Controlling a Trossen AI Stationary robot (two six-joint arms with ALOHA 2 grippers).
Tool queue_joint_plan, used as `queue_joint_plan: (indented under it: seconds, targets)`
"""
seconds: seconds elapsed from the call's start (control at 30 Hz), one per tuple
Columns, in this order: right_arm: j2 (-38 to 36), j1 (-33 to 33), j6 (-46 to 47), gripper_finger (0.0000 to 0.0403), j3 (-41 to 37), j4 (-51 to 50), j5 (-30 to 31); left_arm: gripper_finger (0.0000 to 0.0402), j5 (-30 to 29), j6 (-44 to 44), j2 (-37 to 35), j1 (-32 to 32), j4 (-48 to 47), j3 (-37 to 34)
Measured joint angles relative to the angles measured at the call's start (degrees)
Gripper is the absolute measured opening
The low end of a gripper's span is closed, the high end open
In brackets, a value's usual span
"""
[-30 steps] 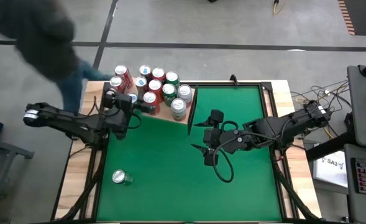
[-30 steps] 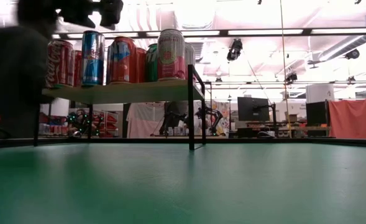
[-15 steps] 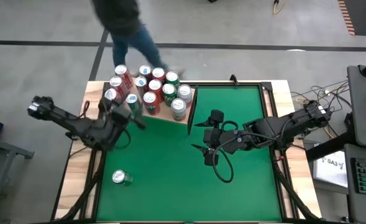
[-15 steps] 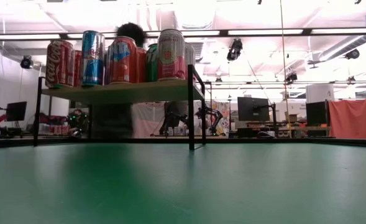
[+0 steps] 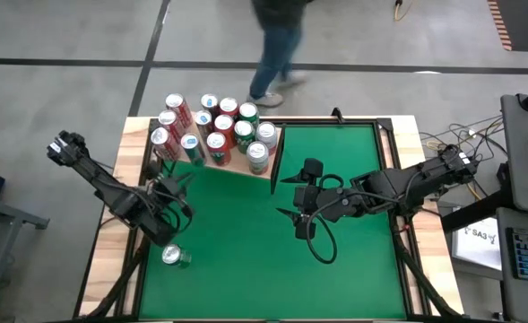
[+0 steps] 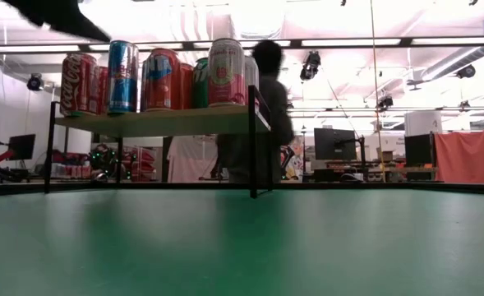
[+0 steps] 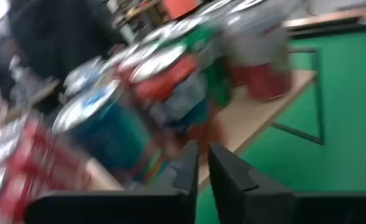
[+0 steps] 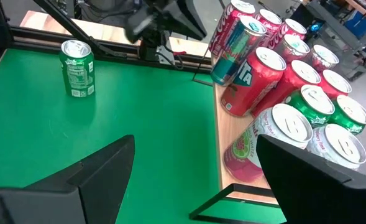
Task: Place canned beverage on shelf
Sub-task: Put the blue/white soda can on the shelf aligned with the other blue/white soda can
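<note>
We see the shelf at the far left corner of the green tabletop, crowded with upright cans. One green can stands alone on the tabletop near the left front. Our left gripper hangs between that can and the shelf, its fingers nearly closed on nothing. Our right gripper waits mid-table with fingers spread wide, empty. A person walks past behind the table.
</note>
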Motion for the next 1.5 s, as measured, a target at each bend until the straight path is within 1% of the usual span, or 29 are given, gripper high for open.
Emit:
queue_joint_plan:
  seconds: [0.03, 0.1, 0.17, 0.33, 0.6, 1.1, 1.2, 1.5]
  targets:
    - [0.0, 0.0, 0.07, 0.0328, 0.0, 0.0, 0.0, 0.0012, 0.0, -6.42, 0.0, 0.05, -3.72, -0.51]
    - [0.0, 0.0, 0.21, 0.0328, 0.0, 0.0, 0.01, 0.0011, -0.8, -15.87, -0.08, 0.09, -8.7, -1.55]
    - [0.0, 0.0, 0.21, 0.0328, 0.0, 0.02, 0.02, 0.0015, -2.15, -19.22, -0.17, 0.15, -9.58, -2.7]
    - [0.0, 0.0, 0.26, 0.0328, 0.0, 0.04, 0.02, 0.0002, -6.16, -19.87, -0.19, 2.39, -7.32, -4.02]
    - [0.0, 0.0, 0.19, 0.0328, 0.0, 0.07, 0.04, 0.0, -5.8, -19.43, -0.2, 7.85, -7.15, -3.94]
    - [0.0, 0.0, -0.21, 0.0328, 0.0, 0.03, 0.07, 0.0, -6.26, -18.26, -0.2, 11.56, -6.98, -3.94]
    - [0.0, 0.0, -0.2, 0.0328, 0.0, 0.02, 0.07, 0.0, -7.52, -18.15, -0.2, 12.05, -6.66, -3.93]
    - [0.0, 0.0, -0.29, 0.0328, 0.0, 0.02, 0.09, 0.0, -8.61, -16.84, -0.22, 13.07, -6.54, -3.41]
